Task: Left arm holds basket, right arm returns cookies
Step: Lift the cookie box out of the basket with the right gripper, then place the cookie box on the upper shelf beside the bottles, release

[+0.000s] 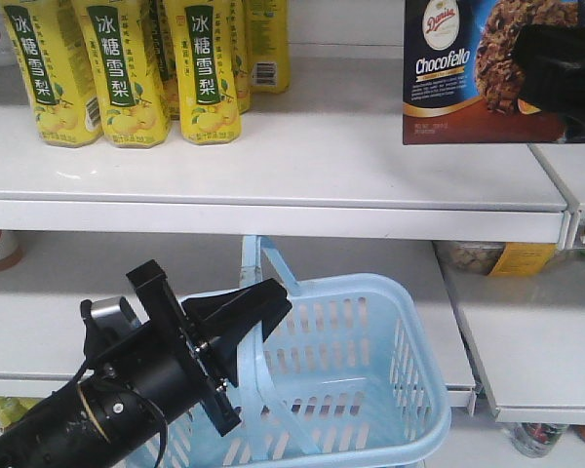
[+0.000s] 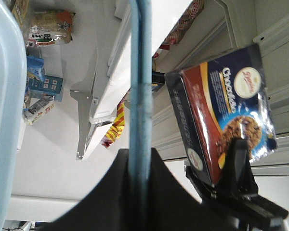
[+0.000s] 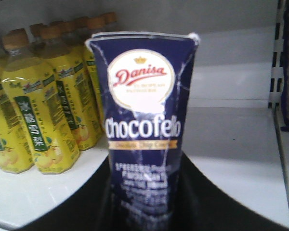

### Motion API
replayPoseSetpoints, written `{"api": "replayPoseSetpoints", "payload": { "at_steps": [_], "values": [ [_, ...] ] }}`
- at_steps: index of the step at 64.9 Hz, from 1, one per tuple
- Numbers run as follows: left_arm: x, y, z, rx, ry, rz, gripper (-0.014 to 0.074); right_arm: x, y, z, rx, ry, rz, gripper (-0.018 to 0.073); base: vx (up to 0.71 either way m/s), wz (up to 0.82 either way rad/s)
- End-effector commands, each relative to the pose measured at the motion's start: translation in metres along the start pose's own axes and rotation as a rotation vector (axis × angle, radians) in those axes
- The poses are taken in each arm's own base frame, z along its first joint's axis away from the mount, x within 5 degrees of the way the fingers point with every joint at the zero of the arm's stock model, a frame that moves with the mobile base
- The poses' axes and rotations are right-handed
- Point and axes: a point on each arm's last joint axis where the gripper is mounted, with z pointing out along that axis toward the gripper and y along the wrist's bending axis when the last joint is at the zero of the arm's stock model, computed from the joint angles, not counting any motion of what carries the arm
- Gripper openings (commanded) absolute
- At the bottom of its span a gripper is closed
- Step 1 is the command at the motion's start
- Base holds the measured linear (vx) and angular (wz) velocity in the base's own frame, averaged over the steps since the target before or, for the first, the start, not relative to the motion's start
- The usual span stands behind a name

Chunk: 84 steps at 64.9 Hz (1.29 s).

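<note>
Overhead, white store shelving (image 1: pixel 273 185) fills the front view: a top shelf, a lower tier beneath it, more white boards stepping off to the right. Yellow pear-drink bottles (image 1: pixel 127 73) stand in a row on the top shelf, well left of the Chocofello cookie box (image 1: pixel 468 73). Snack packets (image 2: pixel 48 29) sit on the lower tiers, too small to read.

Cookie box: upright, long axis vertical, printed face with the round Danisa logo toward the front camera, above the right end of the top shelf; whether its base touches the board cannot be told. Right gripper (image 1: pixel 561 83) clamped on the box's right edge, dark fingers (image 2: pixel 238 163) pressed against its face.

Light-blue basket (image 1: pixel 409 341) hangs below the top shelf, in front of the lower tier, open side up. Left gripper (image 1: pixel 239 317) closed on the raised handle (image 2: pixel 140 96).
</note>
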Motion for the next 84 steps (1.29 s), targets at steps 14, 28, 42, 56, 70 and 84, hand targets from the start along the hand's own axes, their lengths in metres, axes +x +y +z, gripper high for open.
{"api": "replayPoseSetpoints", "payload": {
  "at_steps": [14, 28, 42, 56, 70, 84],
  "values": [
    [0.013, -0.040, -0.003, 0.346, 0.107, 0.004, -0.0003, -0.017, -0.003, 0.030, -0.042, -0.170, -0.054, -0.0006, 0.00, 0.00],
    [0.013, -0.041, -0.003, 0.347, 0.107, 0.004, -0.0003, -0.011, -0.002, 0.059, -0.061, -0.231, -0.158, -0.0006, 0.00, 0.00],
    [0.013, -0.041, -0.003, 0.347, 0.107, 0.004, -0.0003, -0.004, -0.004, 0.080, -0.043, -0.275, -0.259, -0.0006, 0.00, 0.00],
    [0.013, -0.041, -0.003, 0.347, 0.107, 0.004, -0.0003, 0.008, -0.006, 0.099, -0.027, -0.256, -0.328, -0.0006, 0.00, 0.00],
    [0.013, -0.041, -0.003, 0.347, 0.107, 0.004, -0.0003, 0.022, -0.010, 0.118, -0.019, -0.220, -0.351, -0.0006, 0.00, 0.00],
    [0.013, -0.041, -0.003, 0.347, 0.107, 0.004, -0.0003, 0.031, -0.030, 0.130, 0.038, -0.176, -0.332, -0.0006, 0.00, 0.00]
  ]
}}
